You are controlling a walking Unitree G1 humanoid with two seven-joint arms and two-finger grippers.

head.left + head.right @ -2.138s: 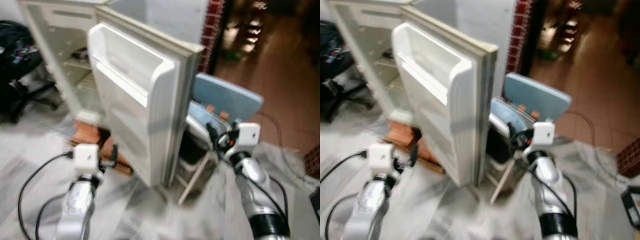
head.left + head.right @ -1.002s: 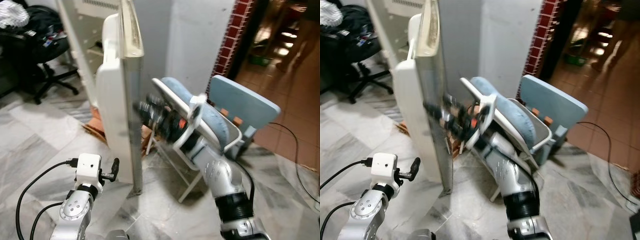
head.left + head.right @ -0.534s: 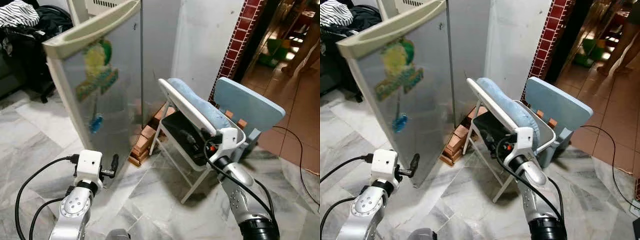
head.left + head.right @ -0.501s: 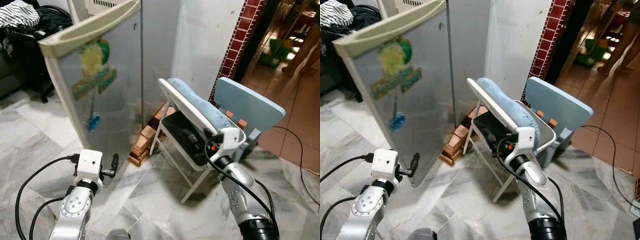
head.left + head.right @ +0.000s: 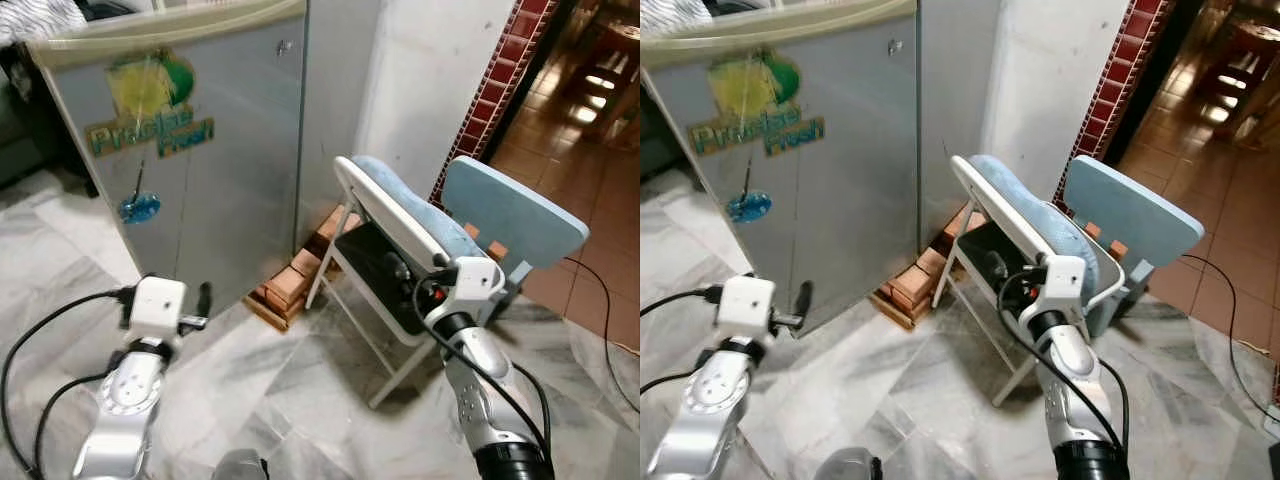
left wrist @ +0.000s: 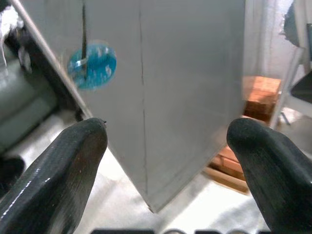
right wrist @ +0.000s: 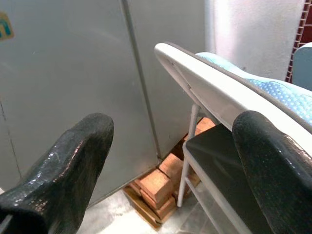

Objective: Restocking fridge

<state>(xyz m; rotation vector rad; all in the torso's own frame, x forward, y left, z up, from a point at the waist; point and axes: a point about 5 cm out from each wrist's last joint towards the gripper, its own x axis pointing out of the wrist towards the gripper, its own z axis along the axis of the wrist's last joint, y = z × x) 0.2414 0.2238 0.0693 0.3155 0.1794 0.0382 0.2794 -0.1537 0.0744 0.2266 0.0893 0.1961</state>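
Note:
The grey fridge (image 5: 200, 150) stands with its door still partly open; a green "Precise Fresh" sticker (image 5: 150, 110) and a round blue magnet (image 6: 92, 66) sit on the door front. My left gripper (image 5: 205, 298) hangs low in front of the door's lower corner, open, with nothing between its fingers (image 6: 73, 161). My right gripper (image 5: 400, 270) is open too, held before the folding chair (image 5: 400, 215) to the fridge's right, apart from the door. Its fingers (image 7: 73, 151) hold nothing.
A white folding chair with a blue cushion leans beside the fridge, a pale blue plastic chair (image 5: 515, 215) behind it. Bricks (image 5: 290, 285) prop the fridge's corner. A red-tiled pillar (image 5: 510, 70) and doorway lie at the right. A cable (image 5: 600, 320) runs on the marble floor.
The fridge door has swung from wide open to partly open. My right arm, which was against the door earlier, has drawn back towards the chair. The camera has shifted.

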